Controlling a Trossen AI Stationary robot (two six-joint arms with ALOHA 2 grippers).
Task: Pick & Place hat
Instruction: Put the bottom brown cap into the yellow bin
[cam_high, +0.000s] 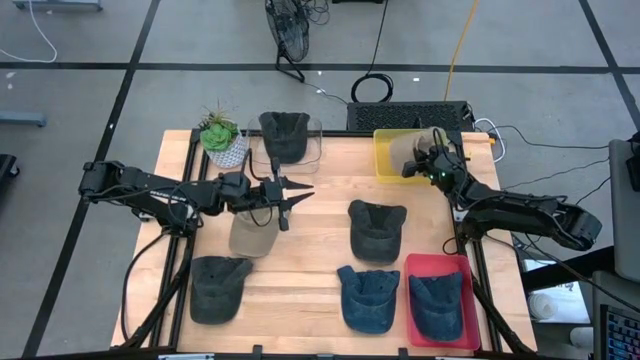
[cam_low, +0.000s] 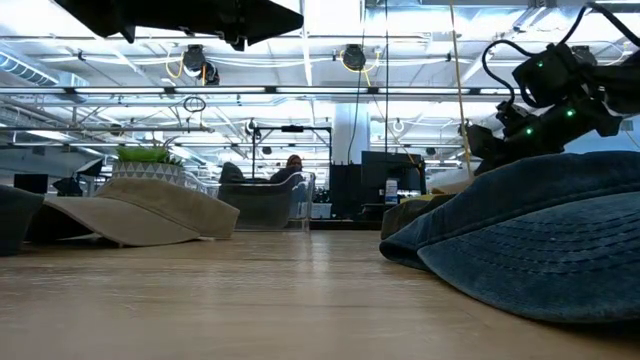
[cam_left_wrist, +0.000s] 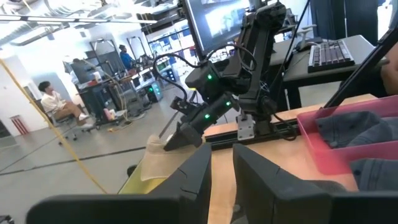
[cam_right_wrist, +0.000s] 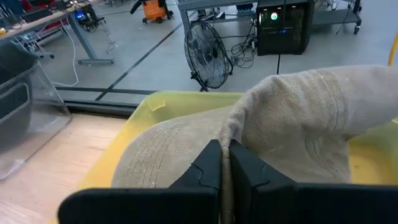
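Observation:
A tan hat (cam_right_wrist: 186, 146) lies in the yellow bin (cam_high: 384, 172) at the table's far right, and my right gripper (cam_right_wrist: 225, 163) is shut on it. My left gripper (cam_high: 300, 192) hovers level above the table's middle left, pointing toward the right edge. Its fingers (cam_left_wrist: 261, 180) stand slightly open with nothing between them. Under the left arm a second tan hat (cam_high: 252, 233) rests on the wood. A dark hat (cam_high: 285, 135) sits in the clear bin, and a blue hat (cam_high: 437, 303) lies in the red bin. My right gripper pinches a raised fold of the tan hat's cloth (cam_right_wrist: 234, 134) between its two fingers. The fingers come slanting down from the table's right side. The hat's brim (cam_right_wrist: 155, 158) rests inside the yellow bin, and the cloth beyond the fold rises over the bin's far part.
Loose on the table are a dark grey hat (cam_high: 218, 288), a dark hat (cam_high: 376, 230) and a blue hat (cam_high: 367, 298). A potted plant (cam_high: 222, 140) stands at the far left beside the clear bin (cam_high: 312, 150). The red bin (cam_high: 430, 265) is at the near right.

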